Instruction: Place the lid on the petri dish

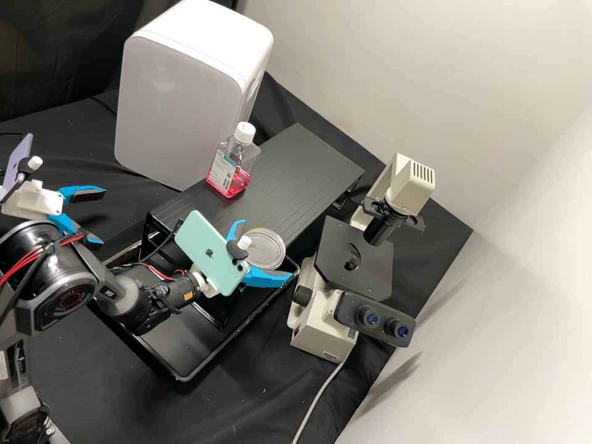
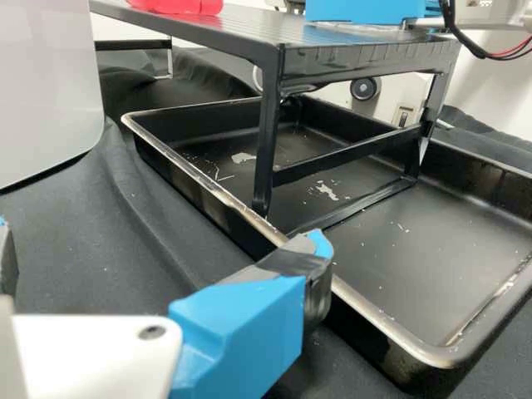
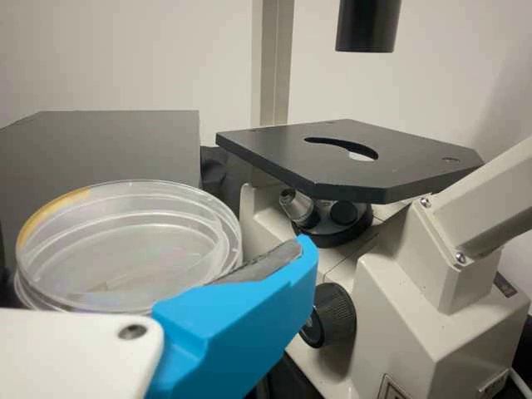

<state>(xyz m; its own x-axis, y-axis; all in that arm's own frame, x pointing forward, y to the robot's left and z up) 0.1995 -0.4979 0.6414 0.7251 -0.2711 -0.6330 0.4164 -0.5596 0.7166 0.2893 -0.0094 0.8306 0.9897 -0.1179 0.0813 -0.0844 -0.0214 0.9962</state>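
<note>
A clear round petri dish is held just above the far corner of the black tray, in front of the shelf's edge. My right gripper is shut on it, one blue finger on each side. In the right wrist view the dish sits against the blue finger, and its rim looks double; whether it is the lid alone I cannot tell. My left gripper hangs open and empty at the bench's left, beside the tray. In its own view its finger is near the tray rim.
A microscope stands right of the tray, its black stage close beyond the dish. A black riser shelf spans the tray and carries a flask of red liquid. A white box stands behind.
</note>
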